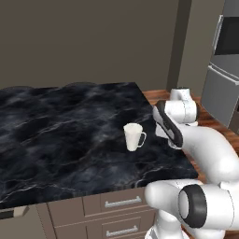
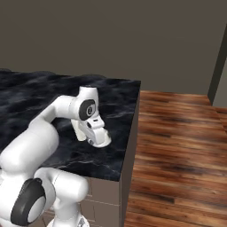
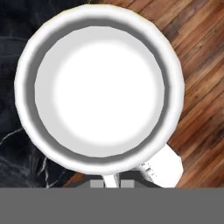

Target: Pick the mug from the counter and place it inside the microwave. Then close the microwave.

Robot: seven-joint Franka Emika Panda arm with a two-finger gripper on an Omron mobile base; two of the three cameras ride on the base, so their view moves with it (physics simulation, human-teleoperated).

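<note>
In the hand view the mug [image 3: 100, 92] is a squat white cup seen from straight above, its round opening close under the camera. My gripper [image 3: 112, 183] is shut on its handle, one fingertip on each side of it. In the right base view the hand [image 2: 91, 122] points down over the mug [image 2: 102, 141], which is near the right edge of the black marble counter [image 2: 26, 88]. Whether the mug is off the slab cannot be told. The microwave [image 1: 228, 35], silver-framed with dark glass, is cut off at the top right of the left base view.
A taller white mug with a loop handle [image 1: 134, 136] stands on the counter [image 1: 56, 130] just left of my forearm. Brown drawers with silver handles [image 1: 122, 202] sit below the slab. Wooden floor [image 2: 177, 142] lies right of the counter's edge. A grey appliance front [image 1: 219, 93] stands beneath the microwave.
</note>
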